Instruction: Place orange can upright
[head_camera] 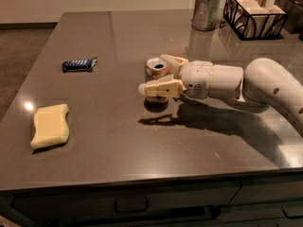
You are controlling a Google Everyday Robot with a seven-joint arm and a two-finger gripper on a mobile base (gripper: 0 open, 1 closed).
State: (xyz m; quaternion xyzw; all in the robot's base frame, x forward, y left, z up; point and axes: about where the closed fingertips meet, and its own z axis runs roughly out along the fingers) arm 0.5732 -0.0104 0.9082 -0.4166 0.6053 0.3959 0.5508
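Observation:
The orange can [156,66] stands upright on the grey table [118,136], a little right of the middle, with its silver top facing up. My gripper [152,74] reaches in from the right and straddles the can. The near finger [161,88] lies across the can's front and hides most of its label. The far finger [173,60] sits against its back right side. The fingers are open around the can, whose base rests on the table.
A yellow sponge [49,126] lies at the front left. A small dark blue packet [78,64] lies left of the can. A grey tin with white tufts [206,8] and a black wire basket [255,14] stand at the back right.

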